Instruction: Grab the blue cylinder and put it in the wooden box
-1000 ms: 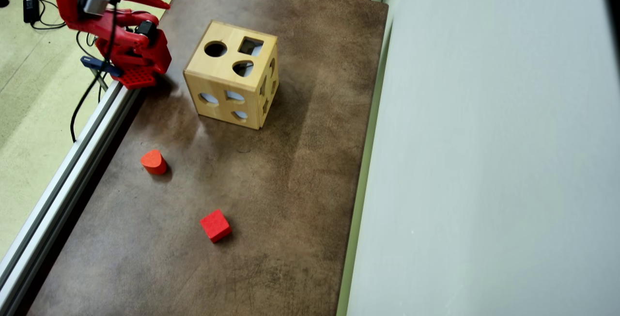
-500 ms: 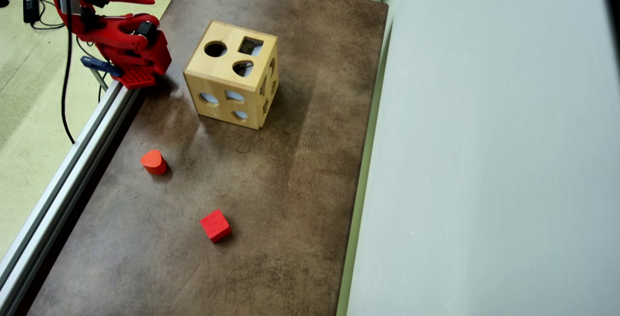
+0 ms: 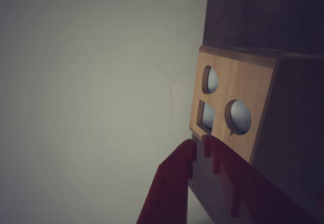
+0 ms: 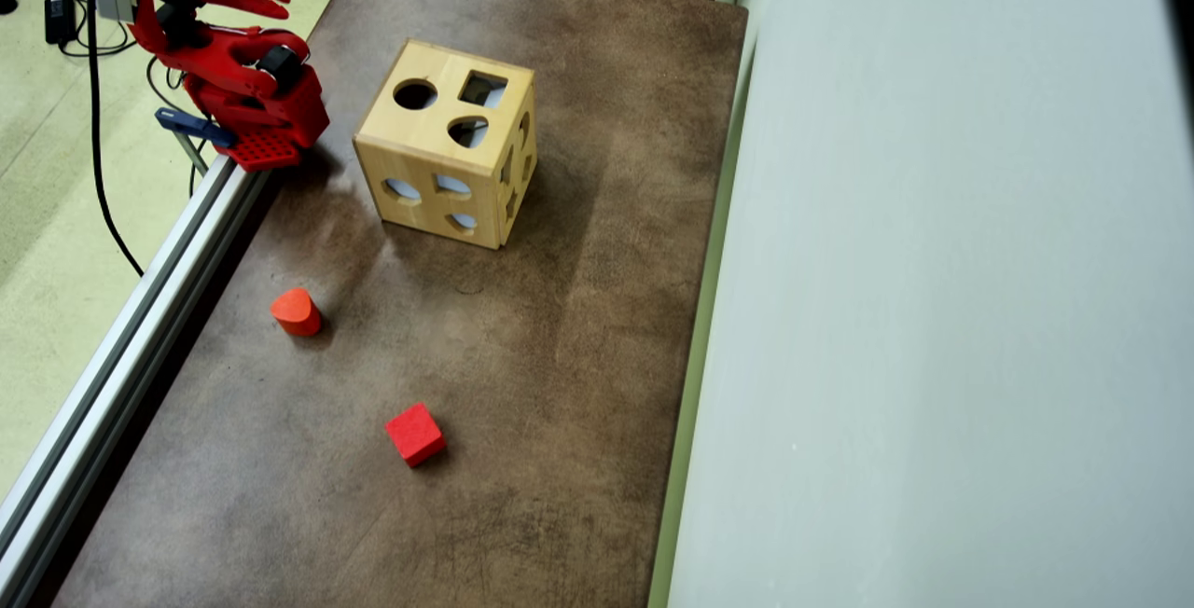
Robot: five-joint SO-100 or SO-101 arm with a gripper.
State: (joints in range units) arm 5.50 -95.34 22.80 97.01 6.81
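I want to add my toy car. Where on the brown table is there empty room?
Bare table lies right of the red cube and below it. It is tightest near the wooden box, beside the arm's base.

wooden box [image 4: 446,156]: 1 | red cube [image 4: 414,434]: 1 | orange-red rounded block [image 4: 296,310]: 1 | red robot arm [image 4: 233,58]: 1 | brown table [image 4: 560,356]: 1
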